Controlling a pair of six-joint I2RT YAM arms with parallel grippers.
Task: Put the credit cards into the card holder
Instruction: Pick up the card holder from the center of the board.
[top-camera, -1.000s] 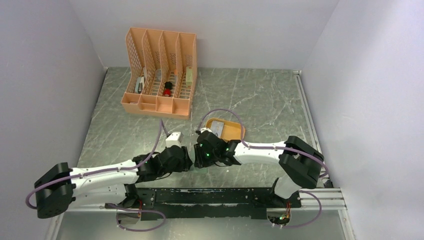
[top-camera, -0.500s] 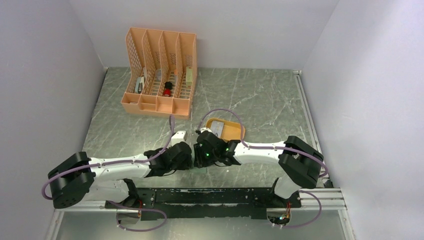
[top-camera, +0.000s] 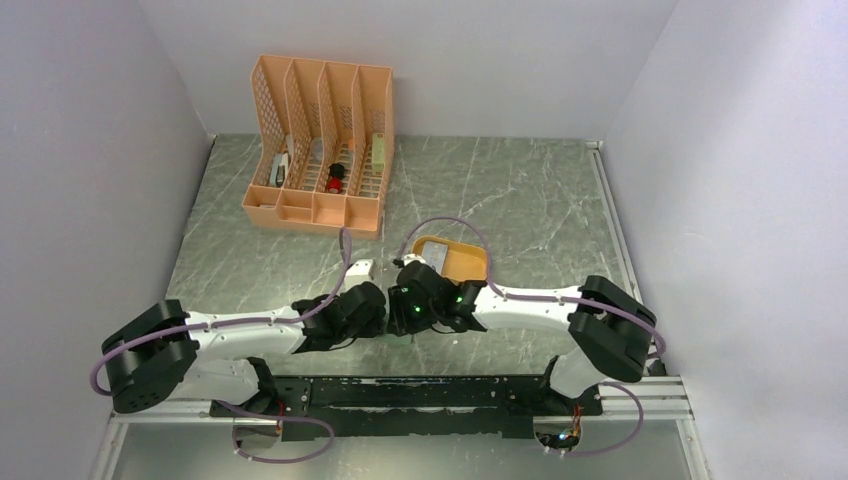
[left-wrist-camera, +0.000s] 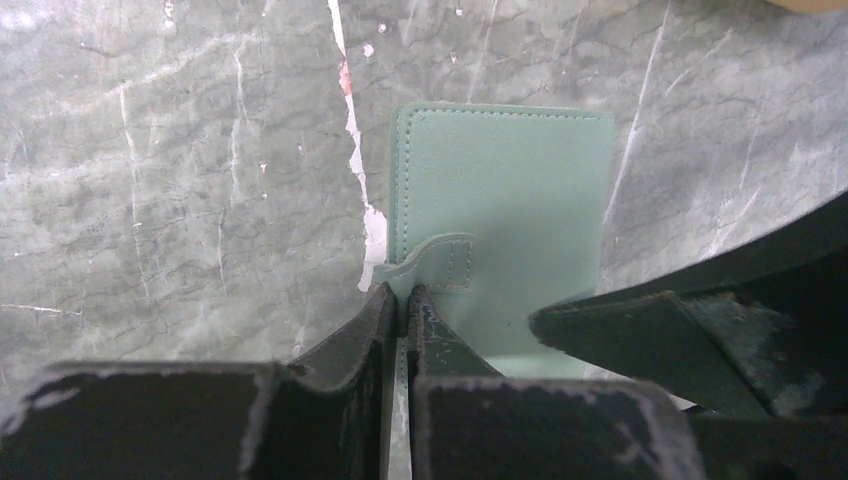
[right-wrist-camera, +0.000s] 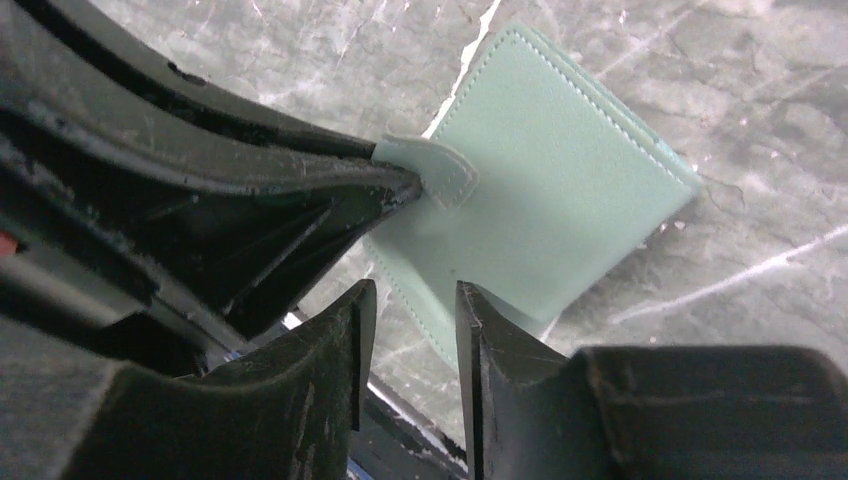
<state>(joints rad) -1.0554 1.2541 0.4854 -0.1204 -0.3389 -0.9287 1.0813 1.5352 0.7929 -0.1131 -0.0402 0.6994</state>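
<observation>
Change: over the last second the left arm (top-camera: 240, 335) has swung its elbow in toward the middle, and the left gripper (left-wrist-camera: 403, 300), already close to the right one, has sunk a little and closed. The right arm (top-camera: 530, 300) has hardly moved.
Left gripper: fingers pressed together on the snap tab (left-wrist-camera: 445, 262) of the wallet (left-wrist-camera: 510, 180).
Right gripper (right-wrist-camera: 410, 320): fingers parted by a narrow gap over the wallet's near edge, clamping nothing.
Wallet: folded flat on the table (top-camera: 520, 190) between the two grippers, hidden under them from above.
Cards (top-camera: 433, 258): a pale piece in the yellow tray (top-camera: 470, 262); too small to tell more.
Edges: the wallet's far and side edges are free. A white crack (left-wrist-camera: 372, 225) touches its left edge.
Room: bare table left of and beyond the wallet. The tray is just beyond the right gripper, the black rail (top-camera: 420, 395) is near behind, and the peach organizer (top-camera: 320, 150) is well apart.
</observation>
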